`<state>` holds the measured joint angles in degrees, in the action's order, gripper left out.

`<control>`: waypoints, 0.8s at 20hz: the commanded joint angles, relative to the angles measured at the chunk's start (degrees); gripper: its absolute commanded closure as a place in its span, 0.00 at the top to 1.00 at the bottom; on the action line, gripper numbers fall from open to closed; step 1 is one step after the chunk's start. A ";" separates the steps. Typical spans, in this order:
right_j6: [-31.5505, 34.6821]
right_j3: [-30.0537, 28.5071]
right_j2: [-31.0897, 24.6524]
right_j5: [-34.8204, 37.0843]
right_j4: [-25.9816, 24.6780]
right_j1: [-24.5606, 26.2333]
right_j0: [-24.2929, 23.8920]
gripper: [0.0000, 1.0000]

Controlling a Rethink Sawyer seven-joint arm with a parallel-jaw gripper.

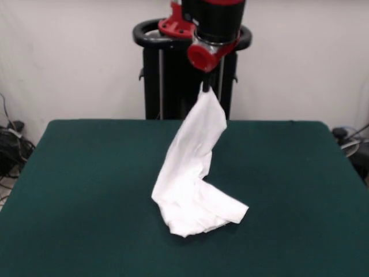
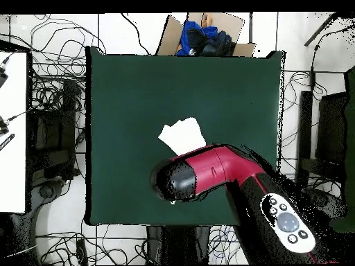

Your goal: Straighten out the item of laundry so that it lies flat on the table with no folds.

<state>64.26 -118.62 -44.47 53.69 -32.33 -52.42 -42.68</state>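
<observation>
A white item of laundry (image 1: pixel 193 167) hangs from my gripper (image 1: pixel 206 88), which is shut on its top edge above the far middle of the dark green table (image 1: pixel 86 190). The cloth drapes down in a long fold, and its lower end lies bunched on the table (image 1: pixel 199 210). No print shows on it. In the overhead view only a corner of the item of laundry (image 2: pixel 182 135) shows beyond the red arm (image 2: pixel 218 170), which covers the gripper and the rest of the cloth.
The black pedestal (image 1: pixel 173 75) stands behind the table's far edge. A box with blue cloth (image 2: pixel 204 38) lies beyond the table (image 2: pixel 125 90) in the overhead view. Cables run over the floor around the table.
</observation>
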 commanded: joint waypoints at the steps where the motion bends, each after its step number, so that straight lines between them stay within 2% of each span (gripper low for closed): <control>1: 8.68 -0.37 8.90 -1.22 -7.81 6.94 3.19 0.00; 8: 10.37 5.53 15.79 6.46 -14.61 11.24 8.70 0.00; 16: 9.86 9.62 20.52 6.42 -16.73 14.15 11.65 0.00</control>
<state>64.26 -115.74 -29.84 56.02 -45.36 -41.82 -33.44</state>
